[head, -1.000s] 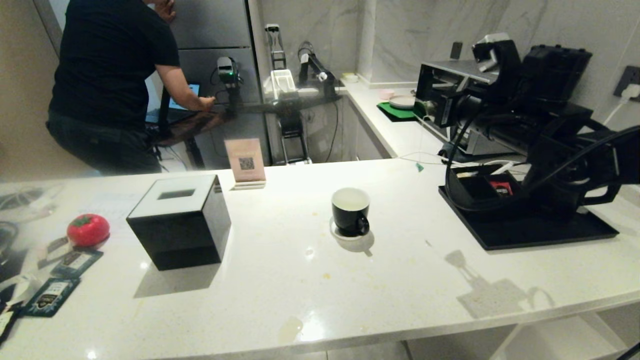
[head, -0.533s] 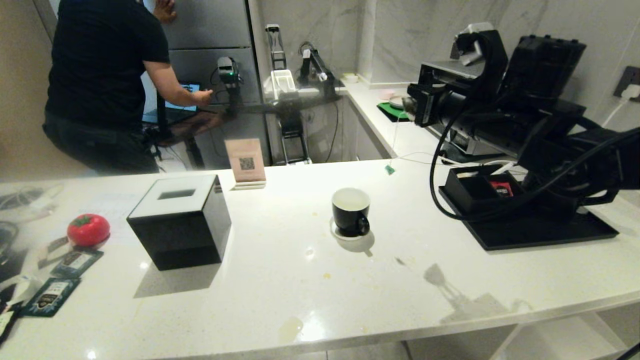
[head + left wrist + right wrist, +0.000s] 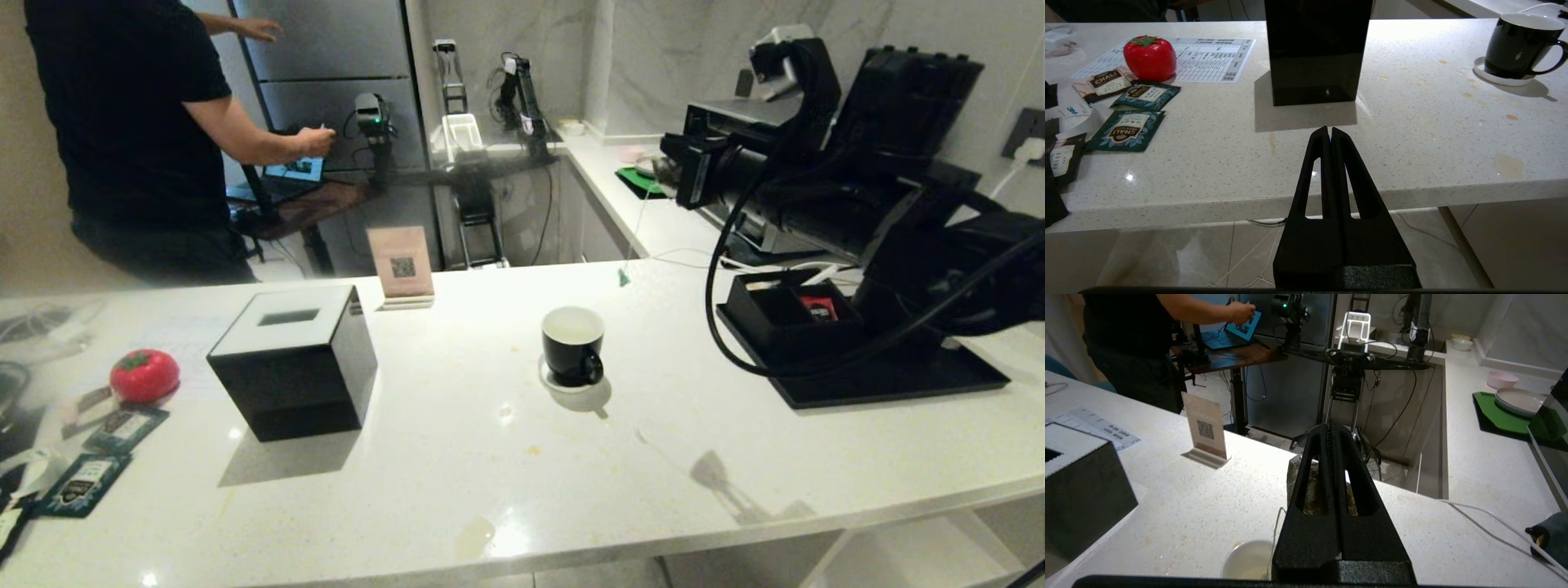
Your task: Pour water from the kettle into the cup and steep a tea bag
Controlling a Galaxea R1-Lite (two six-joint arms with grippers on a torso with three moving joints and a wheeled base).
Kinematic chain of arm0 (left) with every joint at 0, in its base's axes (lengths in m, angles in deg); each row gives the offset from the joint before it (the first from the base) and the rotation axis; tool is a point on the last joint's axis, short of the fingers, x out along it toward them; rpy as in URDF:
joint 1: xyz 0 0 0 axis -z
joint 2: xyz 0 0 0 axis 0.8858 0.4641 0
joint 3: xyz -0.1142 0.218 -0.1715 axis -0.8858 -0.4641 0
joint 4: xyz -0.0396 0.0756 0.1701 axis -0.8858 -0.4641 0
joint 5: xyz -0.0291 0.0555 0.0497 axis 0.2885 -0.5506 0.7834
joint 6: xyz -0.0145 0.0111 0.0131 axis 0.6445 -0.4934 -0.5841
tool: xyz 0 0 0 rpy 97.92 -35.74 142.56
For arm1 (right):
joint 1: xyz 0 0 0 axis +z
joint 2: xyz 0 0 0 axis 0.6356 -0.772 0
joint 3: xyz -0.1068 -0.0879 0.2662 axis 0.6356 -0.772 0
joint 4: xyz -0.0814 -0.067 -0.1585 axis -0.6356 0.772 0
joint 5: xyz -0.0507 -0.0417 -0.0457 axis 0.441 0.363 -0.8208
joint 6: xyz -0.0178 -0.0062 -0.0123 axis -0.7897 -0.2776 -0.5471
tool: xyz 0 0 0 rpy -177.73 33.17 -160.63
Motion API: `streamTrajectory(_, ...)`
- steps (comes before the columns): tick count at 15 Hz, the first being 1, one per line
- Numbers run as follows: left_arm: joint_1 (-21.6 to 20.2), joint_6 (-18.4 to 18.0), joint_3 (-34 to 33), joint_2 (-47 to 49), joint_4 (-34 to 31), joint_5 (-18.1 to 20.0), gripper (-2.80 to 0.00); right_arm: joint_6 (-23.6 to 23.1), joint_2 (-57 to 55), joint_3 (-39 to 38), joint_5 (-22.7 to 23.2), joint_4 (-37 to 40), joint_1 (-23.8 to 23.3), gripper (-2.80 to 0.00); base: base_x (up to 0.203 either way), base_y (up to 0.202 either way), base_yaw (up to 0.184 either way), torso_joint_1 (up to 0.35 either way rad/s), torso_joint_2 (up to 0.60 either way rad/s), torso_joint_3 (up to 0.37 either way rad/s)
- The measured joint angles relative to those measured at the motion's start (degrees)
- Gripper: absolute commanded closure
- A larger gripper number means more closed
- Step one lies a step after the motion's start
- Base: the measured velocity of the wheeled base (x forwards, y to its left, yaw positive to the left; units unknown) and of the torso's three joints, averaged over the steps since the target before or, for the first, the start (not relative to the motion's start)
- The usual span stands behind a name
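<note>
Tabletop (image 3: 490, 490): white speckled stone, stained in spots. Person in black (image 3: 122, 122) stands behind it at a laptop.

Black cube box (image 3: 294, 359) sits left of centre.

Right tool (image 3: 1331, 430) is raised above the tabletop, fingers pressed together, pinching the tea bag (image 3: 1310, 490); its string (image 3: 1276, 526) hangs down toward the cup (image 3: 572, 345) below. Cup stands on a white coaster (image 3: 563, 384).

Left tool (image 3: 1329, 131) hovers off the near edge, fingers pressed together, empty.

Red tomato-shaped object (image 3: 144, 375) and teal packets (image 3: 82, 483) lie far left.
</note>
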Motion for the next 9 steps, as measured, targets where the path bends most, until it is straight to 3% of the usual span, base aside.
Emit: streamTrajectory(9,0.0,-0.1,0.0,0.0,0.0,0.0,0.0,-0.1,4.9,-6.2,-0.1,-0.1,5.9,0.0,0.0,0.0,0.0,0.0,0.0,0.0)
